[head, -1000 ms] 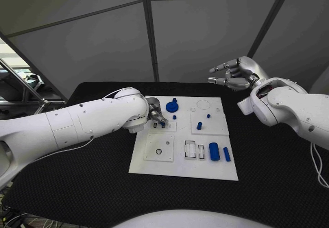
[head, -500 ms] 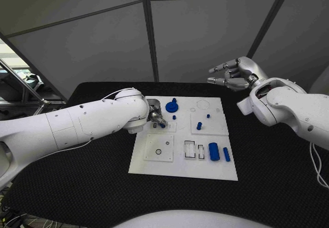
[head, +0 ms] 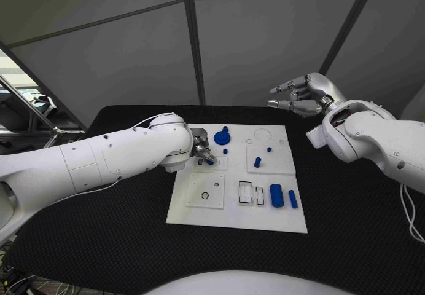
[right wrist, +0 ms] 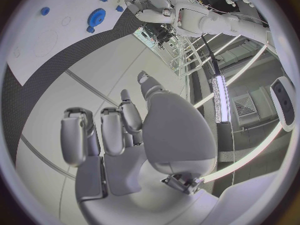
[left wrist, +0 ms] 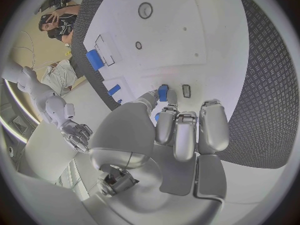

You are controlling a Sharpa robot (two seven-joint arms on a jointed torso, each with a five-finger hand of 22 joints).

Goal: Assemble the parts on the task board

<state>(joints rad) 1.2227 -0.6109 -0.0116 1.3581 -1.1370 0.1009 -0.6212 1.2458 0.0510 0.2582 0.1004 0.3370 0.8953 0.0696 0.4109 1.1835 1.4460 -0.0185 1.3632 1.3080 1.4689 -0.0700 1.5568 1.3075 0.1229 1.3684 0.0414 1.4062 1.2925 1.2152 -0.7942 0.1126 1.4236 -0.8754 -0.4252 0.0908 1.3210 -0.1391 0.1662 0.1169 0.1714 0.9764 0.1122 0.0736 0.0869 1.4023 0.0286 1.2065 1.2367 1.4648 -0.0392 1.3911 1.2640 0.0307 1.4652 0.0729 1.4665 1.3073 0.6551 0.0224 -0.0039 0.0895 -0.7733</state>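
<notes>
The white task board lies mid-table. My left hand reaches over its far left part and pinches a small blue piece between thumb and a finger, low on the board beside a small rectangular slot. The left hand has its other fingers curled in. A blue gear, a short peg, a blue cylinder and a blue bar sit on the board. My right hand hangs high beyond the board's far right corner, fingers curled in on nothing. The right hand is seen the same way.
Empty slots and a ring hole mark the board's near half. Black table mat surrounds the board on all sides. My left forearm lies across the table's left side.
My left hand's fingers have shifted slightly over the small blue piece at the board's far left. The right hand has stayed where it was.
</notes>
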